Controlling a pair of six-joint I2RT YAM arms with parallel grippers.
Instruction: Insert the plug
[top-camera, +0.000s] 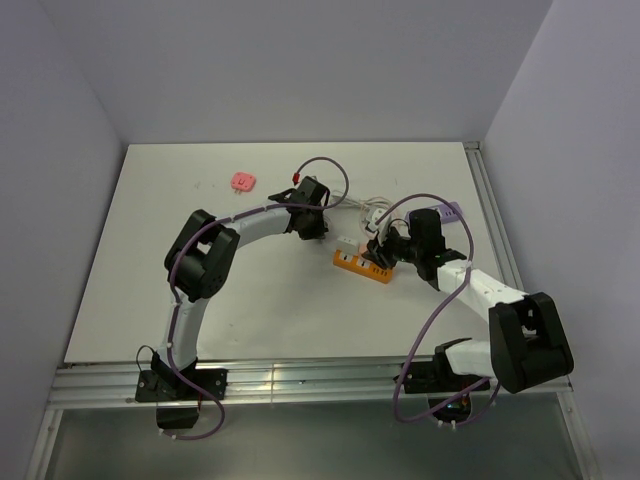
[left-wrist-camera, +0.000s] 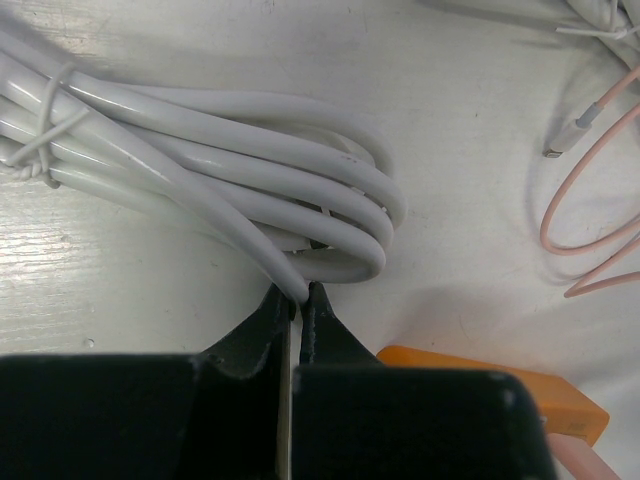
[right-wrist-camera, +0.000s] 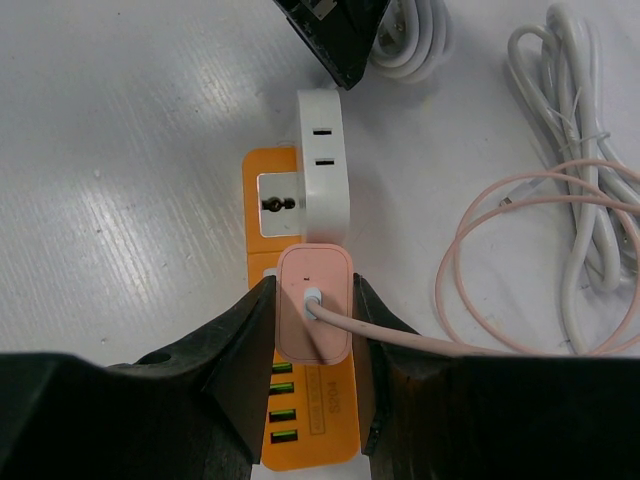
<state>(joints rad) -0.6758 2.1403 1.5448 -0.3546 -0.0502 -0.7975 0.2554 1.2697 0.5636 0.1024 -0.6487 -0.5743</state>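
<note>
Plug (right-wrist-camera: 313, 322) snug within right gripper (right-wrist-camera: 312, 287)

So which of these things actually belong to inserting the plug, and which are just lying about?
For the job:
pink plug, gripped by the right gripper; pink cable; orange power strip.

Lying about:
white cable bundle at the shut left gripper; white adapter on the strip; small pink piece; purple item.
</note>
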